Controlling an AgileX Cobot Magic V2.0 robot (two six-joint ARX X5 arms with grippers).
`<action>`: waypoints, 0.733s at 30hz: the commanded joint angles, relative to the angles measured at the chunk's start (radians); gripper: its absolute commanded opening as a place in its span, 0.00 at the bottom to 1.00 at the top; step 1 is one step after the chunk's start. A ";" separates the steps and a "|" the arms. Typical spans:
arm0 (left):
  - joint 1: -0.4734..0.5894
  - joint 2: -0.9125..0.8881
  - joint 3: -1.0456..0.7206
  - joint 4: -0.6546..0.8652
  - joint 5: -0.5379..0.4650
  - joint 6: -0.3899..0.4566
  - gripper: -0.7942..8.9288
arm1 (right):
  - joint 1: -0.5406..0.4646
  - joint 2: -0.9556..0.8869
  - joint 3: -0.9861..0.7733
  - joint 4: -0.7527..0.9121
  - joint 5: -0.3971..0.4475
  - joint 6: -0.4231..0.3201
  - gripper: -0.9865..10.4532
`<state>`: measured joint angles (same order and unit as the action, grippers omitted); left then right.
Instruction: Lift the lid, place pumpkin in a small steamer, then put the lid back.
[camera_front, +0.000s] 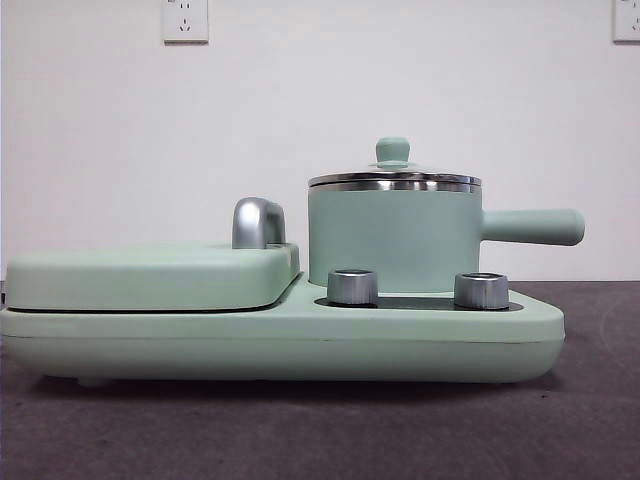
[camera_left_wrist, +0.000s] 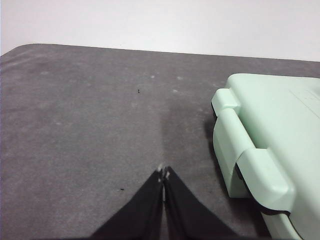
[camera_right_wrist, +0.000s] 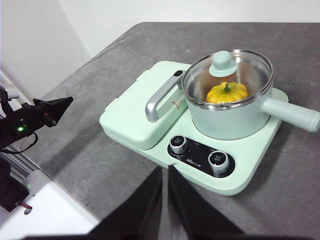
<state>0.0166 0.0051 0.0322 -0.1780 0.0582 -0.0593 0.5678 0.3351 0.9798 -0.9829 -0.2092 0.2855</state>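
Note:
The small steamer (camera_front: 390, 240) (camera_right_wrist: 230, 122) stands on the right side of the mint-green cooker base (camera_front: 300, 345), its long side handle (camera_front: 530, 226) pointing right. The lid (camera_front: 392, 152) (camera_right_wrist: 222, 62) sits closed on the steamer's steel rim. Through the glass I see the yellow pumpkin (camera_right_wrist: 227, 93) inside the pot; the front view hides it. My right gripper (camera_right_wrist: 165, 169) hangs shut and empty, back from the cooker's knob side. Off the cooker's hinge end, my left gripper (camera_left_wrist: 163, 172) is also shut and empty, low over the grey table.
A wide flat mint-green cover (camera_front: 150, 275) with a chrome handle (camera_front: 257, 222) fills the left half of the base. Two steel knobs (camera_front: 352, 286) (camera_front: 481, 290) stick out in front of the pot. The grey table (camera_left_wrist: 90, 110) ends at a white wall.

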 joint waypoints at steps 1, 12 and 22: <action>-0.001 -0.002 -0.019 -0.008 -0.002 0.014 0.09 | 0.006 0.000 0.011 0.011 0.000 0.002 0.10; -0.001 -0.002 -0.019 -0.008 -0.002 0.014 0.09 | 0.006 0.000 0.011 0.013 0.000 0.002 0.10; -0.001 -0.002 -0.019 -0.008 -0.002 0.014 0.09 | -0.214 -0.026 -0.136 0.201 -0.027 0.001 0.10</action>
<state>0.0166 0.0051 0.0322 -0.1780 0.0582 -0.0593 0.3744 0.3119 0.8658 -0.8276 -0.2359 0.2855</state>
